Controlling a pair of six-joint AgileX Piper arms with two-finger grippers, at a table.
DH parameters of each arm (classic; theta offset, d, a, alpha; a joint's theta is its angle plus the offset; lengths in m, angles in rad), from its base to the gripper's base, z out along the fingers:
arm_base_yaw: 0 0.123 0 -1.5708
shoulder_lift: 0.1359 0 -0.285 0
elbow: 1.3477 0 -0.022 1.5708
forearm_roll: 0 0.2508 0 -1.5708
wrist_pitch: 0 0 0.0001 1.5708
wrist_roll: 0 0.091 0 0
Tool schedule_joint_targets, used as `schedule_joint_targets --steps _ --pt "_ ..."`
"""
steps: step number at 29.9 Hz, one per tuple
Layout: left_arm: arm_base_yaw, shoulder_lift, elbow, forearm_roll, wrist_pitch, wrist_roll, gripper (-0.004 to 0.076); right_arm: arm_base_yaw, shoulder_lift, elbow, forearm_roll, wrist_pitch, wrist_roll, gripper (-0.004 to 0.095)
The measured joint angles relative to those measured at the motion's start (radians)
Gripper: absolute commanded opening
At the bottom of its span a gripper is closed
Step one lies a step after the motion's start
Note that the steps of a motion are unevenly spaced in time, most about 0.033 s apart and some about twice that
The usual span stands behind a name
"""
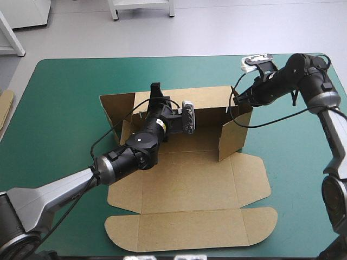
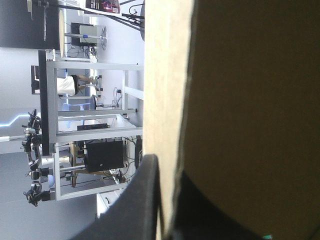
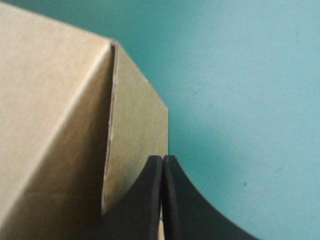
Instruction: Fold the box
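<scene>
Your box [image 1: 190, 184] sits mid-cover [image 1: 65, 108], its lid flat. The left gripper [image 2: 167, 172] is clamped on the box's far wall, which blocks most of its view. The right gripper [image 3: 163, 159], fingers together at the box's far right corner, pinches nothing.

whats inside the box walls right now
The left gripper, clamped on the back wall of the box, plus bare brown floor. Its arm hides part of that floor.
</scene>
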State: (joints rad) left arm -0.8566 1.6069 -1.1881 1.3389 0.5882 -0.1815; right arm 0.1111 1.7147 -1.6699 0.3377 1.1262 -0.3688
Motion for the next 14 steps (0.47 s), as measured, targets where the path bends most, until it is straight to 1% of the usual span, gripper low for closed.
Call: schedule_joint_targets --steps 5,9,11,13,14 --pt "0.000 0.000 0.000 0.000 0.001 0.000 -0.0008 0.000 -0.083 0.168 0.046 -0.056 -0.070 0.0038" --pt "0.000 0.000 0.000 0.000 0.001 0.000 -0.0008 0.000 -0.150 0.259 0.105 -0.104 -0.181 0.0105" --pt "0.000 0.000 0.000 0.000 0.001 0.000 -0.0008 0.000 -0.168 0.287 0.130 -0.112 -0.235 0.0170" --pt "0.000 0.000 0.000 0.000 0.001 0.000 -0.0008 0.000 -0.171 0.301 0.143 -0.108 -0.282 0.0282" --pt "0.000 0.000 0.000 0.000 0.001 0.000 -0.0008 0.000 -0.171 0.303 0.148 -0.106 -0.300 0.0357"
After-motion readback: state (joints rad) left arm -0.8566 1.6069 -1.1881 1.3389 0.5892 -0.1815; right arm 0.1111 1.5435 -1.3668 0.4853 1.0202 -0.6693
